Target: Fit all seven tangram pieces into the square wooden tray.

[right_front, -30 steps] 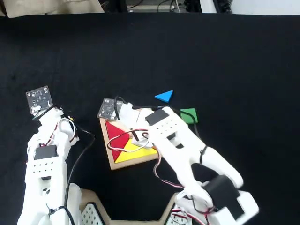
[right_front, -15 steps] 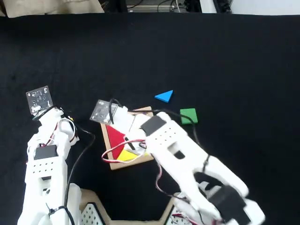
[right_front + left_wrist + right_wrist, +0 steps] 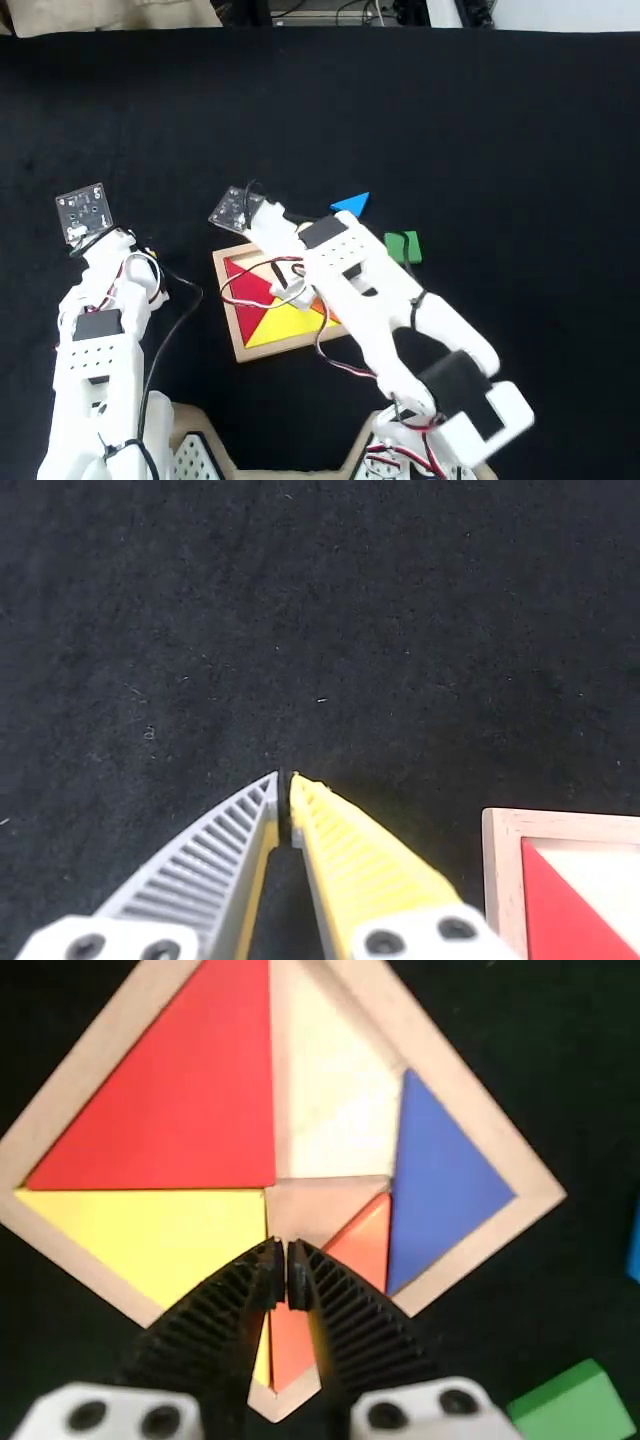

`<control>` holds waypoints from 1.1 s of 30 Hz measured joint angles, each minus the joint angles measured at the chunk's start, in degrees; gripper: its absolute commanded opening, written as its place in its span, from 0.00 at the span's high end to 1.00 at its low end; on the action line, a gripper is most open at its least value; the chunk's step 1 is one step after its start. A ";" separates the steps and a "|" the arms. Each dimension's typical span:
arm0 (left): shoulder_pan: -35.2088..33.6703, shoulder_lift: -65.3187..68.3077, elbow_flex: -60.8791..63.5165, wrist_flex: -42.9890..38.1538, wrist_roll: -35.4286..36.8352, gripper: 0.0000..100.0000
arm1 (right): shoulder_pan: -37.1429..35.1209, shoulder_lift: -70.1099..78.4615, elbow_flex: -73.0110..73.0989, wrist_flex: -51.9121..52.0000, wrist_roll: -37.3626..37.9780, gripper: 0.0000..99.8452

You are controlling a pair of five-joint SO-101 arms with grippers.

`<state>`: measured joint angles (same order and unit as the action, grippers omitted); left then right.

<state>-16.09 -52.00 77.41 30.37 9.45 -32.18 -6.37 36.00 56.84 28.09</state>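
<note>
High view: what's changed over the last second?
The right arm swung toward the left arm, then back, and now reaches slightly farther out over the wooden tray. No piece was visibly picked up or released. The left arm, blue triangle and green square stayed put.

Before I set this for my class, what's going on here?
The right gripper, shut and empty, hangs over the wooden tray, which holds a red triangle, a yellow triangle, a dark blue triangle and an orange piece. A light blue triangle and a green piece lie outside on the black cloth. The left gripper sits shut over bare cloth beside the tray.
</note>
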 measured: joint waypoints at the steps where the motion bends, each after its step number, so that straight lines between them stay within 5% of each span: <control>1: 0.00 0.00 0.00 0.00 0.00 0.97 | 0.00 -0.88 0.00 -0.09 0.00 0.99; 21: 0.00 0.00 0.00 0.00 0.00 0.97 | 0.00 15.74 -10.20 -2.90 0.00 0.99; 33: 0.00 0.00 0.00 0.00 0.00 0.97 | 2.46 3.78 -8.79 -1.23 -0.09 0.99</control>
<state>-16.09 -52.00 77.41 30.37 9.45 -29.71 -2.59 27.21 55.60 28.00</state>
